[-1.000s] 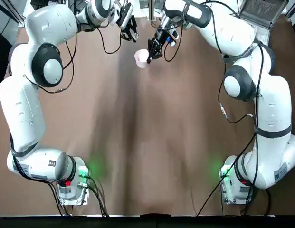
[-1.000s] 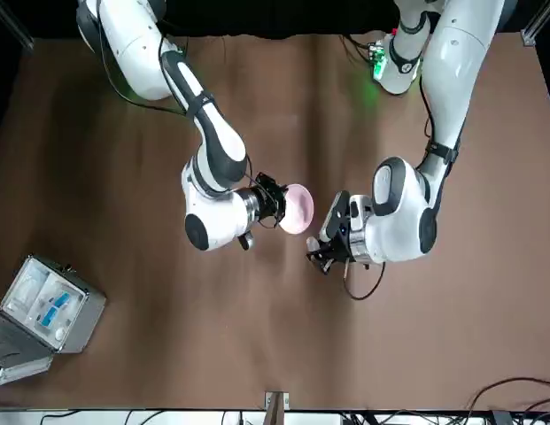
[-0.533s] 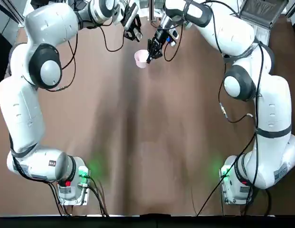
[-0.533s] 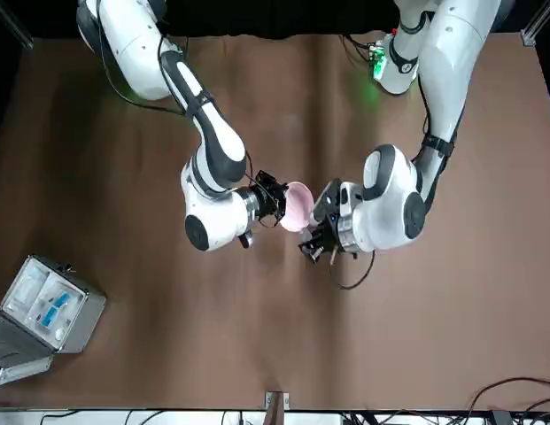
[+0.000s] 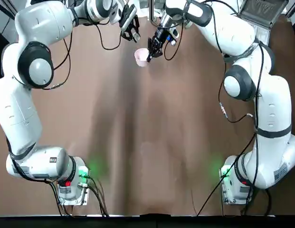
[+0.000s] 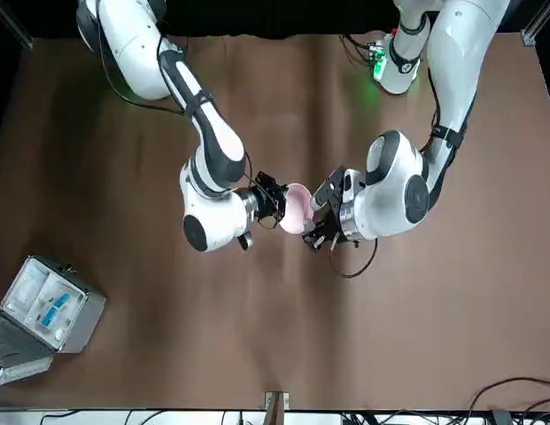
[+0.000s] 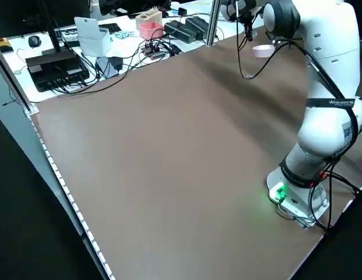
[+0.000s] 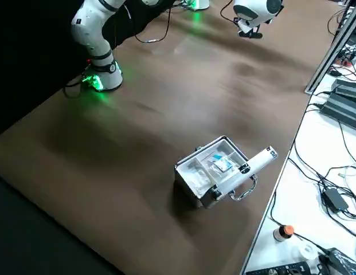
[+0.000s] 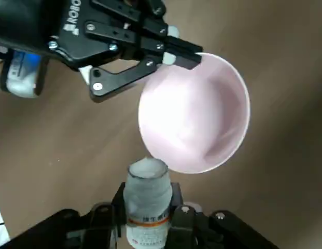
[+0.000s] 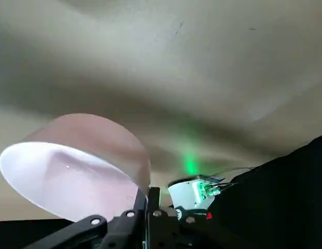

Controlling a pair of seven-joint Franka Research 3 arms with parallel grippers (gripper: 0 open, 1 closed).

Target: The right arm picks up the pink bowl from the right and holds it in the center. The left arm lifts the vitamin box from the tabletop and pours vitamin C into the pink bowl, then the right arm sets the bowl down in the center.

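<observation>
Left wrist view: lower end of the bottle [image 9: 148, 202] cut off by the bottom edge; any contents not discernible, small print on its label too small to read. Part of the bowl's rim [image 9: 194, 111] hidden behind the right gripper's fingertips [image 9: 182, 56]. Right wrist view: bowl's bottom turned out of sight; base of the right gripper [image 10: 145, 199] cut off below. Top view: bottle not distinguishable at the left gripper [image 5: 133, 38]; hinged case [image 5: 263, 12] cropped by the top edge. Right side view: left arm [image 8: 258, 11] cropped above; bowl hidden behind the right gripper.
</observation>
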